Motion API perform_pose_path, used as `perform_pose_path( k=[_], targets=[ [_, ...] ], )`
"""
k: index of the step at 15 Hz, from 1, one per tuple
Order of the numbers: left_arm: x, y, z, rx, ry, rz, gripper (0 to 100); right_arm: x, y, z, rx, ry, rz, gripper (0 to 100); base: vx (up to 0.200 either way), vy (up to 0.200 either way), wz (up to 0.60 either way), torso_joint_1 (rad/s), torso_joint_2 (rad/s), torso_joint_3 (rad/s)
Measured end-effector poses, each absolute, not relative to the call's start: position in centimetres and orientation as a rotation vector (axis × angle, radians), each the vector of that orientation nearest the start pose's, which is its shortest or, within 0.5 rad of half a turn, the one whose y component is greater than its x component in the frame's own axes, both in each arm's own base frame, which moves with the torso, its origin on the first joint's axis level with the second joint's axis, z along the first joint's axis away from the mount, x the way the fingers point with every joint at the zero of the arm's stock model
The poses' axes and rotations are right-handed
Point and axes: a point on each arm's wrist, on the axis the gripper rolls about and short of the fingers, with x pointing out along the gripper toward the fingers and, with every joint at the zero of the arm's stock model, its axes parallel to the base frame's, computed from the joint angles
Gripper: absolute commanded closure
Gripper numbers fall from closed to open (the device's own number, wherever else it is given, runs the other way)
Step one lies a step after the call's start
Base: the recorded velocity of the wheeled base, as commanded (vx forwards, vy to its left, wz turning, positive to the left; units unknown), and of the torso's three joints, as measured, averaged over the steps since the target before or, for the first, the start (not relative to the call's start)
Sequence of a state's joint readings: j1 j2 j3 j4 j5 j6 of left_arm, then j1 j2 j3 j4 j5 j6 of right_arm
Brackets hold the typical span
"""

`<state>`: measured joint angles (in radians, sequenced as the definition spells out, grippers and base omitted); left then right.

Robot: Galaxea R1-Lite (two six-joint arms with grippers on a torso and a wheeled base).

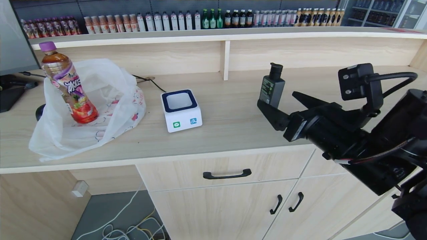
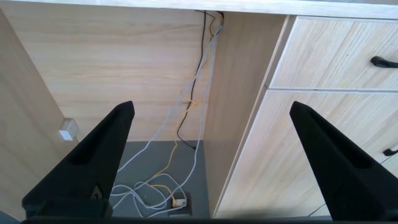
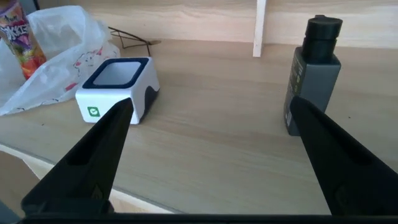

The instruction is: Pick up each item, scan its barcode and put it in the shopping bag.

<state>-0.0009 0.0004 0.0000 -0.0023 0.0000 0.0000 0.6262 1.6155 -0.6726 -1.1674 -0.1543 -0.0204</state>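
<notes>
So the scanner (image 1: 181, 110) sat mid-counter, and I'll place everything off that. The grey pump bottle (image 1: 272, 88) stood upright to the robot's right of the scanner and a bit further back, on the bare counter (image 1: 227, 113). The right gripper (image 1: 276, 99) was spread wide and hung just short of the bottle, nothing in it.

What worried me: in the right wrist view the bottle lined up with one finger (image 3: 323, 143) rather than with the gap between the two. Push straight in from there and I'd guess that finger shoves the bottle instead of straddling it. It's tall and narrow, so it'd likely topple or skid back toward the counter's rear wall.

Second thing: even with a clean grab, the label needs to face the scanner's window, and a grip low on the body could cover the barcode.

Third: the shopping bag (image 1: 110, 100) lay slumped on the robot's left of the scanner with a tea bottle (image 1: 68, 85) leaning in it. Dropping the pump bottle in carelessly could knock that one over.

The left gripper (image 2: 211, 106) was also wide and empty, down below the scanner's counter by the cabinet, so no help holding the bag.
</notes>
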Motion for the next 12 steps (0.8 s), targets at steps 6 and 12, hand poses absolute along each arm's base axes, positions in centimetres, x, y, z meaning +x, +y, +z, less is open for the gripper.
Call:
perform_pose_path(
  k=[6, 12],
  targets=[
    [-2.3, 0.0, 7.6, 0.0, -0.002, 0.0, 0, 26.1, 15.9, 23.7, 0.082, -0.219, 0.396, 0, 0.0, 0.0, 0.0, 0.0, 0.0, 0.0],
    [-2.3, 0.0, 7.6, 0.0, -0.002, 0.0, 0, 29.8, 15.7, 23.2, 0.104, -0.226, 0.354, 0, 0.0, 0.0, 0.0, 0.0, 0.0, 0.0]
  ],
)
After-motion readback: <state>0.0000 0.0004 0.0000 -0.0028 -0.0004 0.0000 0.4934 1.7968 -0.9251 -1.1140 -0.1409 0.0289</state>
